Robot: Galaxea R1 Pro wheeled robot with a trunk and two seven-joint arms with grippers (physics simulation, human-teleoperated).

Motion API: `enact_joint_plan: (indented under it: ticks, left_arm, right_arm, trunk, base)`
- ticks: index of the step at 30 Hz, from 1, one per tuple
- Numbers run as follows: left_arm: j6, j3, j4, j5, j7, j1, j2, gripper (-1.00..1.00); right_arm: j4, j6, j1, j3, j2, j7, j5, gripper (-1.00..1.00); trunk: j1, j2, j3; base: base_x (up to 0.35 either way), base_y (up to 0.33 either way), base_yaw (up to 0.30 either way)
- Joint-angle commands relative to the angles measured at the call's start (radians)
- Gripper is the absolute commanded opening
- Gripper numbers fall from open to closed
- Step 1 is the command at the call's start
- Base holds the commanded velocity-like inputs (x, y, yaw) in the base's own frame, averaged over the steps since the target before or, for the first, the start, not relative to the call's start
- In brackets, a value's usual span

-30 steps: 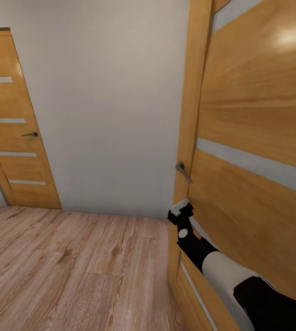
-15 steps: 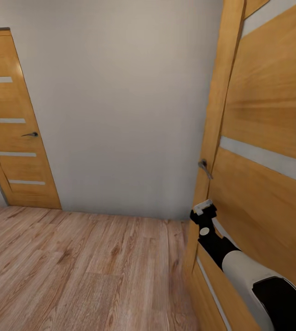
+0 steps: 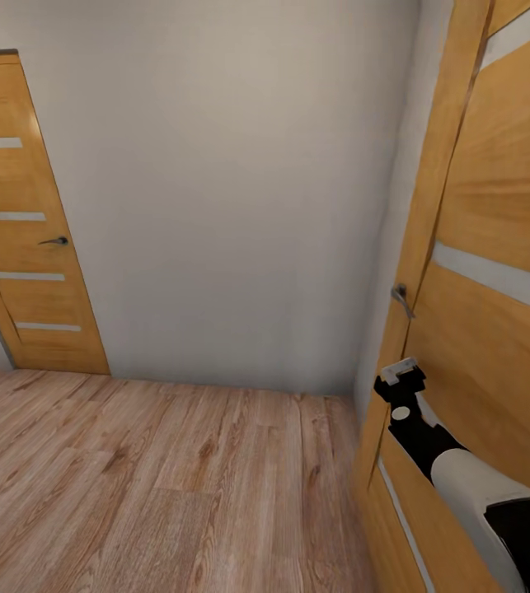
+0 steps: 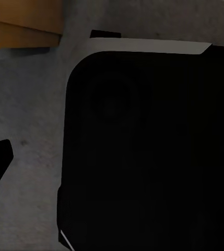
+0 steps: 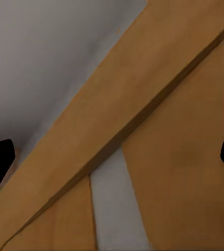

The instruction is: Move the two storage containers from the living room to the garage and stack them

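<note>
The right gripper, black with pale tips, stands spread wide with nothing between its fingers, against the tall honey-wood door with frosted strips, just below its metal lever handle. Left of the door's free edge, light wood plank floor runs open to a plain grey wall and a second, closed wooden door. The left gripper's state cannot be told.

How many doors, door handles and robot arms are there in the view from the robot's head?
Wooden doors: 2, a closed door on the left and an open door on the right.
Door handles: 2, the left door's handle and the right door's handle.
Robot arms: 1, the right arm reaching along the open door.
Total: 5
</note>
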Motion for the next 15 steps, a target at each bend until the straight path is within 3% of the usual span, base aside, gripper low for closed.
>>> enact_joint_plan:
  ticks: [1, 7, 15]
  left_arm:
    - [-0.001, 0.004, -0.001, 0.006, 0.000, 0.000, 0.000, 1.00]
    - [-0.001, 0.004, -0.001, 0.006, 0.000, 0.000, 0.000, 1.00]
    - [-0.001, 0.004, -0.001, 0.006, -0.001, 0.000, -0.001, 1.00]
  right_arm:
    - [0.002, -0.001, -0.001, -0.014, -0.007, -0.008, 0.004, 1.00]
    - [0.001, -0.002, -0.001, -0.043, -0.053, -0.004, -0.008, 1.00]
    - [0.001, -0.002, -0.001, -0.062, -0.079, -0.001, -0.027, 1.00]
  trunk:
    - [0.000, -0.001, -0.001]
    - [0.000, -0.001, -0.001]
    - [0.000, -0.001, -0.001]
  base:
    - [0.000, 0.000, 0.000]
    - [0.000, 0.000, 0.000]
    - [0.000, 0.000, 0.000]
